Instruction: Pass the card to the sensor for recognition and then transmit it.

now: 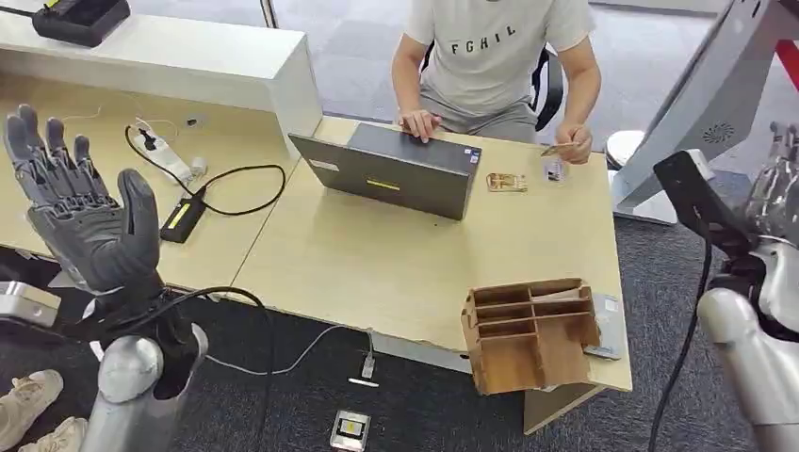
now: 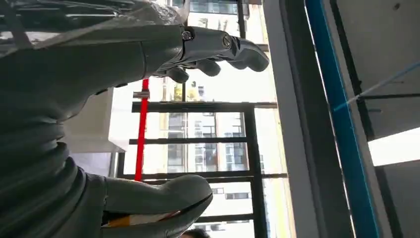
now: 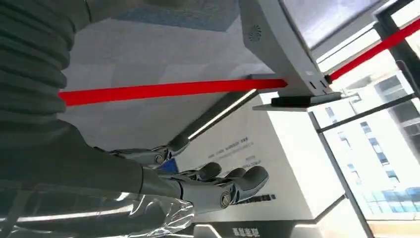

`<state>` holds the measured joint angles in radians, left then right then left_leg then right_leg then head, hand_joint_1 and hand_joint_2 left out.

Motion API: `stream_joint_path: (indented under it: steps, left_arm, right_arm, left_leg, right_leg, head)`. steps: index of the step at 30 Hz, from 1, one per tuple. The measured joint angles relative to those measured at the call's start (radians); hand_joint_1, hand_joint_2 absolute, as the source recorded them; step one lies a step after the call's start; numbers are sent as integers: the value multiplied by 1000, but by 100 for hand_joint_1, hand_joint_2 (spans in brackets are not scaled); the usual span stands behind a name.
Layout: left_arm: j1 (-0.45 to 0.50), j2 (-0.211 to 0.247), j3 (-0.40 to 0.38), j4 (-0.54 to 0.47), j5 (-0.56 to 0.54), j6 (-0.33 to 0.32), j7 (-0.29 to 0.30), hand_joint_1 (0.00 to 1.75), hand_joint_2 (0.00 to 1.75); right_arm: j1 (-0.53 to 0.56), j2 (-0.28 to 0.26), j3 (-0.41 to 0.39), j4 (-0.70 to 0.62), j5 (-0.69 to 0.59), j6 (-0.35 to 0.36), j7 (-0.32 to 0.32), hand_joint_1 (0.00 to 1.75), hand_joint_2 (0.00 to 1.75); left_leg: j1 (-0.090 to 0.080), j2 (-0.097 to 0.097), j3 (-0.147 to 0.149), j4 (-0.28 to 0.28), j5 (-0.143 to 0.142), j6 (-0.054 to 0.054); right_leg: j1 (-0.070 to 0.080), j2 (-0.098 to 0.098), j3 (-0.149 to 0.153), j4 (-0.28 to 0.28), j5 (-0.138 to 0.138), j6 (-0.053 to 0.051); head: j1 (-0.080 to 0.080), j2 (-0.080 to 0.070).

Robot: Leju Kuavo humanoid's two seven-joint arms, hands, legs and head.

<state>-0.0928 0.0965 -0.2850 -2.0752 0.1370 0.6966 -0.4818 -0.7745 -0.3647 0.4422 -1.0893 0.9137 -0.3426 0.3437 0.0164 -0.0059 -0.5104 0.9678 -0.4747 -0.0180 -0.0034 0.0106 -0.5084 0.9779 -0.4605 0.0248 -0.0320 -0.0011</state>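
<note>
A person seated behind the desk holds a card (image 1: pixel 559 148) in one hand over the far right of the tabletop. Two more small cards (image 1: pixel 506 182) (image 1: pixel 553 170) lie on the desk in front of that person. The grey sensor stand (image 1: pixel 702 94) slants up at the right, and its underside (image 3: pixel 277 39) appears in the right wrist view. My left hand (image 1: pixel 80 207) is raised at the left, palm forward with fingers spread, holding nothing (image 2: pixel 213 49). Beside the stand, my right hand (image 1: pixel 777 179) is up at the right edge, its fingers (image 3: pixel 223 186) apart and empty.
A grey laptop (image 1: pixel 391 169) stands open toward the person. A brown cardboard organiser (image 1: pixel 528 330) sits at the desk's near right corner with a flat grey item (image 1: pixel 608 325) beside it. Cables and a power strip (image 1: pixel 170 155) lie on the left desk. On the floor are a small device (image 1: pixel 350 430) and shoes (image 1: pixel 33 410).
</note>
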Motion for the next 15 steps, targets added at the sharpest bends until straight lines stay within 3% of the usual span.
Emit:
stream_joint_path:
  steps: [7,15]
  left_arm:
    - [56,-4,37,-32,-51,0,14,0,175]
    - [103,-11,65,-66,-73,0,25,0,175]
  right_arm:
    - [157,-37,-39,-312,-56,-29,-8,0,175]
    - [361,-64,-74,-567,-131,-151,-32,0,175]
  left_leg:
    - [0,0,0,0,0,0]
    - [0,0,0,0,0,0]
  right_leg:
    - [0,0,0,0,0,0]
    - [0,0,0,-1,0,0]
  head:
    - [0,0]
    - [0,0]
